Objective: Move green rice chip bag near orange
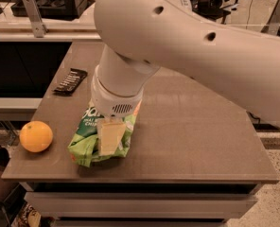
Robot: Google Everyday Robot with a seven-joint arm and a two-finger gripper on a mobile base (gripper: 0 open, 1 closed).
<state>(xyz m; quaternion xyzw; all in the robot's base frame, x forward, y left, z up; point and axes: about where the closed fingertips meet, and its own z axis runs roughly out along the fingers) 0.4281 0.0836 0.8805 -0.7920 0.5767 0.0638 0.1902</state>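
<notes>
Camera view: the gripper [110, 138] points down from the big white arm [201, 46] at the front left of the brown table [192, 141]. It appears open at the green rice chip bag [85, 148], one pale finger [109, 137] lying across the crumpled foil and the other hidden. The bag sits near the orange [36, 136] at the table's left edge, not touching it. A black bar [70, 81] lies farther back.

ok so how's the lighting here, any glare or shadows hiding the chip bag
camera view: warm, dim light, no strong glare on the table; soft shadows sit under the orange and along the green rice chip bag's front edge; the white arm is the brightest thing and covers the bag's top, with the tool down on the bag
</notes>
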